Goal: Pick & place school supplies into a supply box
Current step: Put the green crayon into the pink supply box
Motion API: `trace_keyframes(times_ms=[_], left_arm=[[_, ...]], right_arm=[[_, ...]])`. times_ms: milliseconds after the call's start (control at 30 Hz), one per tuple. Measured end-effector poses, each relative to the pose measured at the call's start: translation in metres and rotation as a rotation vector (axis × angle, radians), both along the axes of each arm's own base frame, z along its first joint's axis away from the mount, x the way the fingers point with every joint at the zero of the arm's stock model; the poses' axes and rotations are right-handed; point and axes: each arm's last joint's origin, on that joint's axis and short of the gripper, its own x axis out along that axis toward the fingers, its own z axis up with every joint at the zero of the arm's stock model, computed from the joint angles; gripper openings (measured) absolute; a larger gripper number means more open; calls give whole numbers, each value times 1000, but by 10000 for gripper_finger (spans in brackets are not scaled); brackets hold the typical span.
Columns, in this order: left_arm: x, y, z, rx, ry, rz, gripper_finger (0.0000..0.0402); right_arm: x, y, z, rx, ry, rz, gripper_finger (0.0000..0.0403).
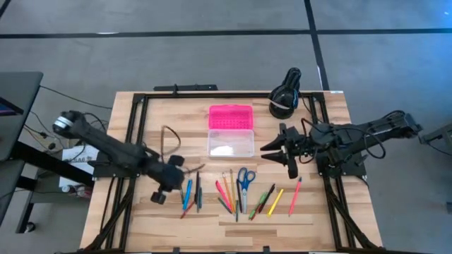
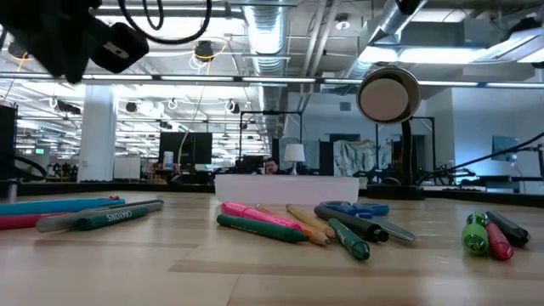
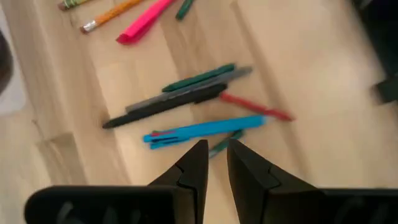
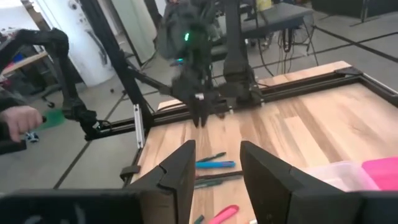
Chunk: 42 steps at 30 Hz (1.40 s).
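The left gripper [image 1: 185, 170] hangs above the table [image 1: 141, 120], over the pens at about 8 o'clock from the supply box [image 1: 230, 130]. In the left wrist view its two fingers [image 3: 198, 163] stand close together with only a narrow gap, and nothing is between them. Just under the fingertips lies a light blue pen [image 3: 204, 130], and beyond it a black pen [image 3: 163, 106], a green one [image 3: 199, 78] and a red one [image 3: 255, 107]. The fingers do not touch any of them.

The right gripper [image 1: 281, 149] waits at 3 o'clock from the box. Its fingers [image 4: 179, 168] are partly open and hold nothing.

The box lies open near the middle of the table, pink lid at 12 o'clock, clear base at 6 o'clock. The blue-handled scissors [image 1: 244, 179] and the other pens lie in a row on the table at 6 o'clock from the box.
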Motion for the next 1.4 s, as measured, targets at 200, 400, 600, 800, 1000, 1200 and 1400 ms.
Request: trace_keyframes(times_ms=[200, 400, 600, 800, 1000, 1200, 1400], left_arm=[[13, -17, -38, 139, 127, -72, 54], [24, -27, -75, 195, 243, -158, 54], [29, -31, -87, 190, 274, -208, 54], [30, -30, -87, 230, 243, -263, 54], [30, -30, -87, 262, 229, -330, 54], [30, -29, -87, 316, 211, -430, 54], [30, -30, -87, 336, 204, -541, 54]], right_arm=[[-1, 0, 1, -5, -6, 0, 121], [-1, 1, 1, -2, -5, 3, 121], [-2, 6, 1, 5, -4, 27, 121], [-2, 7, 1, 5, -3, 33, 121], [-2, 7, 0, 3, 1, 33, 121], [-3, 7, 0, 2, 6, 34, 121], [-3, 7, 0, 17, 8, 31, 121]])
